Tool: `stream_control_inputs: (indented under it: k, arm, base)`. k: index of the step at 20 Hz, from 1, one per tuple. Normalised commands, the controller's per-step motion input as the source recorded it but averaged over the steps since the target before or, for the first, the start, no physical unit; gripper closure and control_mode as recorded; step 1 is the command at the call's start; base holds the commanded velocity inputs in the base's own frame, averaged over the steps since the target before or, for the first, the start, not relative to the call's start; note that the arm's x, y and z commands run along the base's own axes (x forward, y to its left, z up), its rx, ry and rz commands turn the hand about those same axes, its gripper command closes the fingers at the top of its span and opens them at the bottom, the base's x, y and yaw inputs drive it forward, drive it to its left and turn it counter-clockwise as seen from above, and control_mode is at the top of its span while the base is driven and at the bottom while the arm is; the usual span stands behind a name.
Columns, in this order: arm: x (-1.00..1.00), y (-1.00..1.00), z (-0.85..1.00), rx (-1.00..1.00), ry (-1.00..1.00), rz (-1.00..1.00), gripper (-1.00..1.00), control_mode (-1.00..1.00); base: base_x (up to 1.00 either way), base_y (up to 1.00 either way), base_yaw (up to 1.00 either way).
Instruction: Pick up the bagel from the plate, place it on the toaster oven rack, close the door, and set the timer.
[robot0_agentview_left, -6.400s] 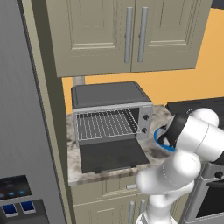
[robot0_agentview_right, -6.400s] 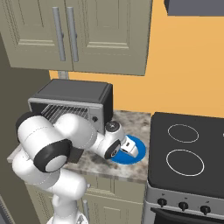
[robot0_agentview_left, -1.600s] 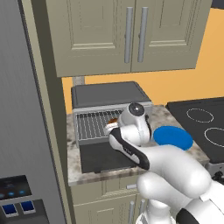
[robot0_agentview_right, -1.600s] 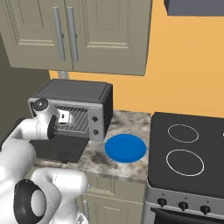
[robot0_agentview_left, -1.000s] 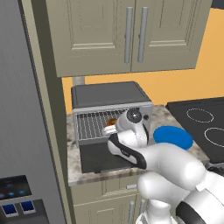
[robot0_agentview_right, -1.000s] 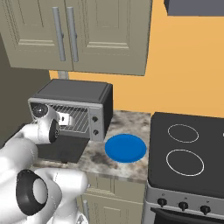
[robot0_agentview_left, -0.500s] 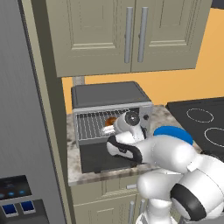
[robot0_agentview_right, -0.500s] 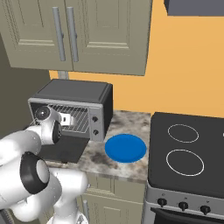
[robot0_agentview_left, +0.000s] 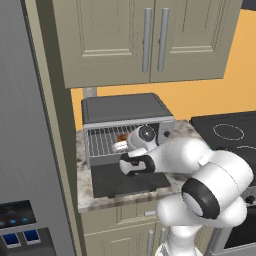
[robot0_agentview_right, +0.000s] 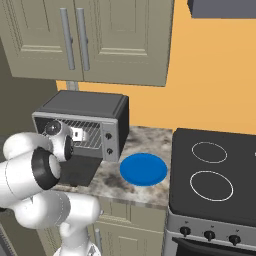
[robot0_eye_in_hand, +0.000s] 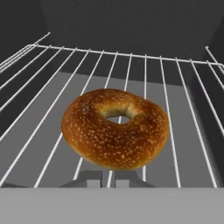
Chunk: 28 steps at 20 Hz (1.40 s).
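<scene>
Arm bent low over the desk, forearm reaching left w/ hand at the toaster oven (robot0_agentview_left: 125, 112) mouth, above the open door (robot0_agentview_left: 131, 178). Jaws slightly open, nothing between them. Bagel (robot0_eye_in_hand: 115, 127) sits on the toaster oven rack (robot0_eye_in_hand: 183, 100) just ahead of the tips. Plate (robot0_agentview_right: 143, 169) bare on desk beside oven.

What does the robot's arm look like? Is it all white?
Mostly white. The arm is made of fat, rounded, shiny white segments, like smooth tubes joined together. Its joints carry round white caps ringed in black, seen in both base views. The hand end is white and black, with a small round silver-grey disc on the wrist. No cables or markings show.
</scene>
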Motion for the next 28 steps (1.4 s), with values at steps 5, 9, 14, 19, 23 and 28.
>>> stream_control_inputs:
  k: [5, 9, 14, 19, 23, 28]
  arm:
    - [0.22, 0.06, -0.15, 0.00, 0.00, 0.00, -1.00, -1.00]
    - [-0.25, 0.04, 0.00, 0.00, -0.07, 0.00, -1.00, -1.00]
    - [-0.43, 0.00, 0.19, 0.00, -0.20, -0.02, -1.00, -1.00]
    - [-0.30, 0.00, 0.55, 0.00, -0.12, -0.05, -1.00, -1.00]
    - [-0.26, 0.00, 0.32, 0.00, 0.07, -0.03, -1.00, -1.00]
    - [-0.05, 0.00, 0.01, 0.00, 0.30, -0.06, -1.00, -1.00]
  base:
    - [0.00, 0.00, 0.00]
    - [0.00, 0.00, 0.00]
    - [0.00, 0.00, 0.00]
    - [0.00, 0.00, 0.00]
    - [0.00, 0.00, 0.00]
    - [0.00, 0.00, 0.00]
